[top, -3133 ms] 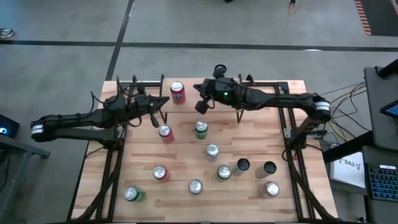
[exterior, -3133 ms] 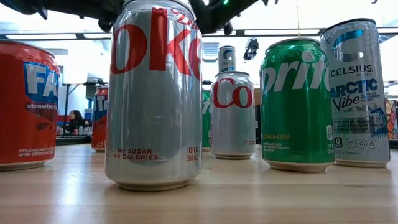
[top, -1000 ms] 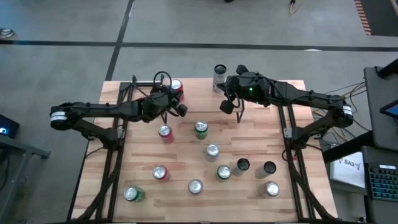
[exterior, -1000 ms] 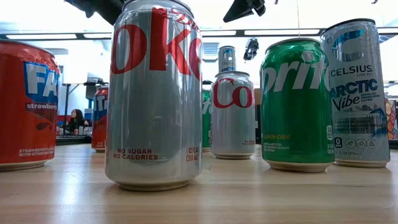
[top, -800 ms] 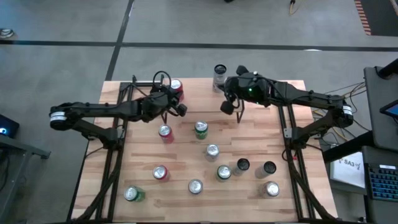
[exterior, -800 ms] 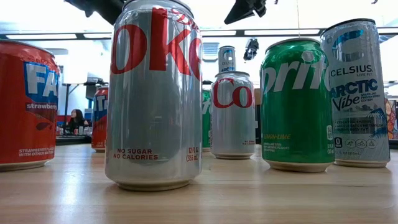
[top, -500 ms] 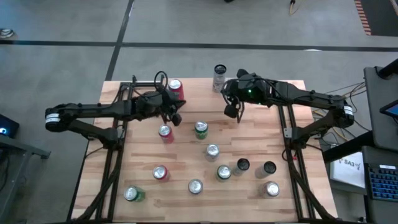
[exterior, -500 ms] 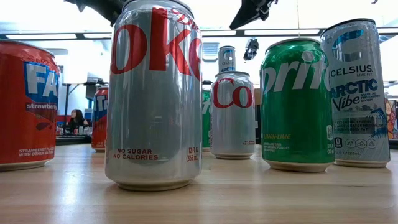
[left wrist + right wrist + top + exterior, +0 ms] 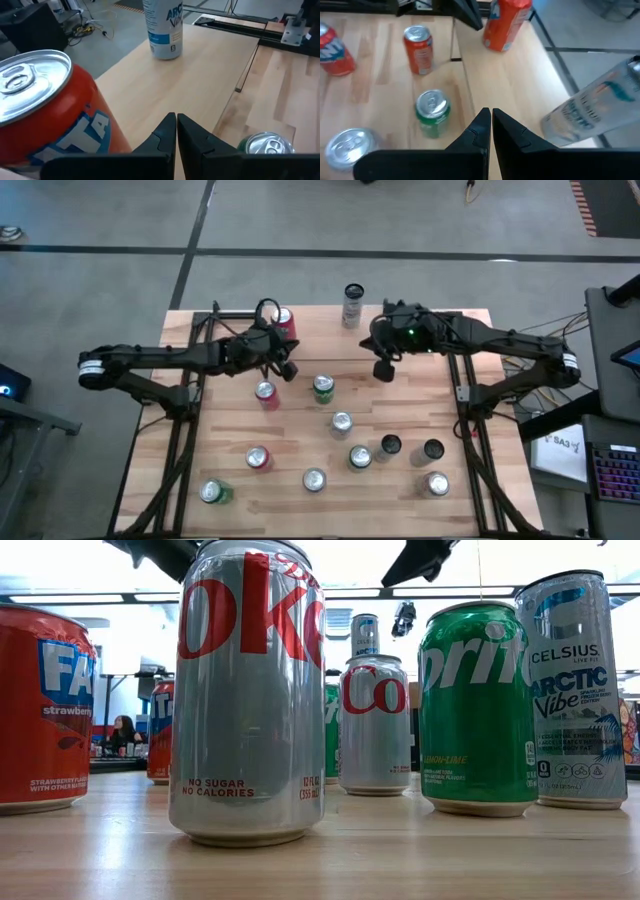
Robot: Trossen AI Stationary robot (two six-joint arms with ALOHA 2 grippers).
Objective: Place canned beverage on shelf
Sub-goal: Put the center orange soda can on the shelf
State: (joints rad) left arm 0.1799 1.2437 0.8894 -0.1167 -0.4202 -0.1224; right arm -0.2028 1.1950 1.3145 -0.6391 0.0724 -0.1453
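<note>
The shelf (image 9: pixel 322 340) is a raised light-wood board along the table's far side. An orange-red can (image 9: pixel 285 323) and a slim white can (image 9: pixel 352 304) stand upright on it. My left gripper (image 9: pixel 285 370) hovers shut just near of the orange-red can (image 9: pixel 45 110), above the shelf's front edge. My right gripper (image 9: pixel 383 370) is also shut and holds nothing, near and right of the slim white can (image 9: pixel 595 112). Several more cans stand on the tabletop, among them a green one (image 9: pixel 323 387) and a red one (image 9: pixel 265 393).
Near the front edge stand a Diet Coke can (image 9: pixel 248 690), a Sprite can (image 9: pixel 478 705), a Celsius can (image 9: pixel 575 690) and a Fanta can (image 9: pixel 40 705). Black frame rails (image 9: pixel 180 440) run along both sides of the table. Bare shelf board (image 9: pixel 200 75) lies between the two shelved cans.
My right gripper has moved down, toward the table's near and right edges, away from the slim white can, tipping further downward. My left gripper has turned at the wrist, its tip moving down and to the right, toward the table's middle. Both stayed shut; no can moved.
</note>
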